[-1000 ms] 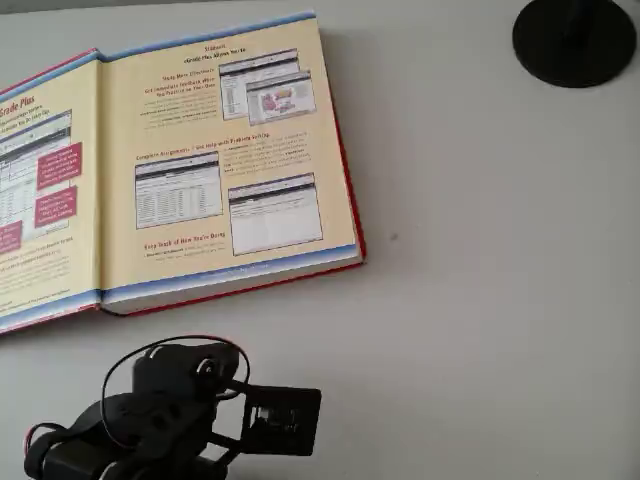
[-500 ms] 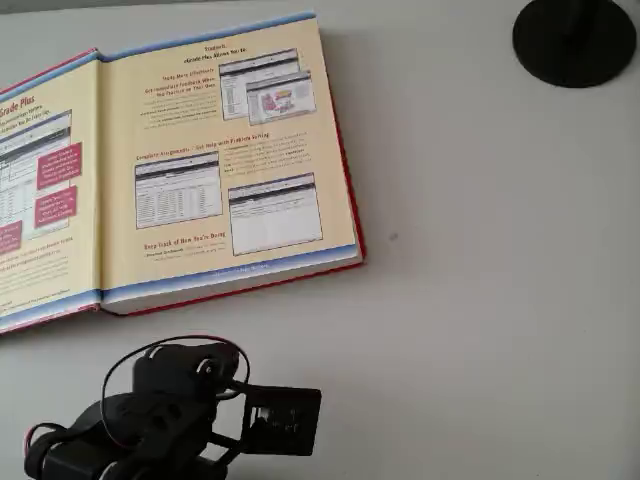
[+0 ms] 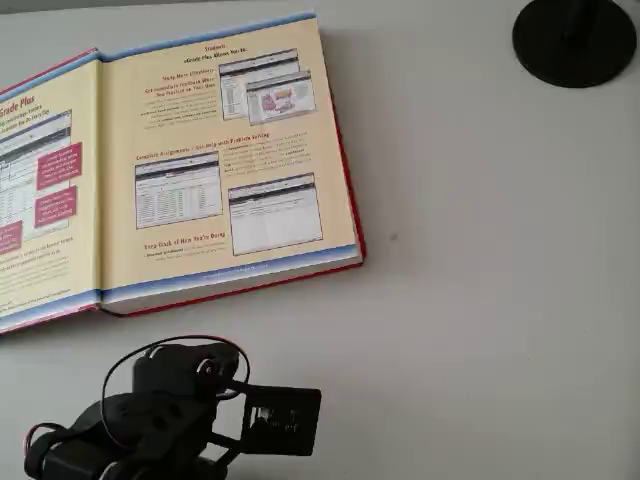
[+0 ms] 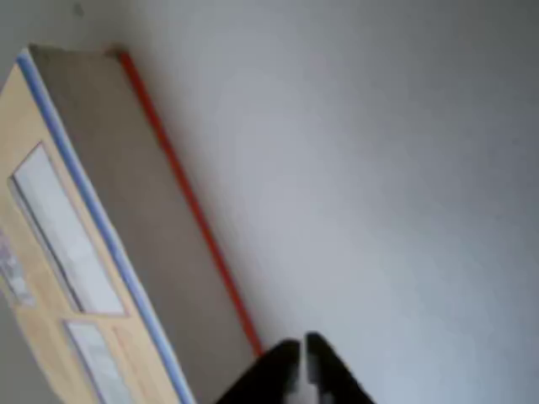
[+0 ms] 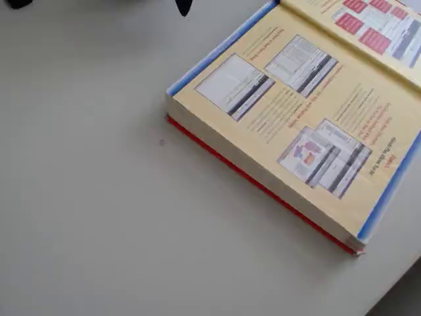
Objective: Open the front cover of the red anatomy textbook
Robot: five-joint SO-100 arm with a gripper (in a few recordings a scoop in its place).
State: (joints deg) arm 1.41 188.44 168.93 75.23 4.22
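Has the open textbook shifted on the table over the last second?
No. The red anatomy textbook keeps the same spot relative to the black round base in the overhead view.

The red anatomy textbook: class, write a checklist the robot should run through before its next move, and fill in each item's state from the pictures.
1. Front cover opened, cream-yellow inside facing up in the overhead view: ok.
2. Red anatomy textbook lying fully on the table: ok.
3. Gripper apart from the book, tips over bare table in the wrist view: ok.
4. Gripper holding nothing, fingertips together: ok.
5. Black round base well away from the book: ok.
6. Cover's left edge lying flat: cannot tell, it runs out of the overhead view.
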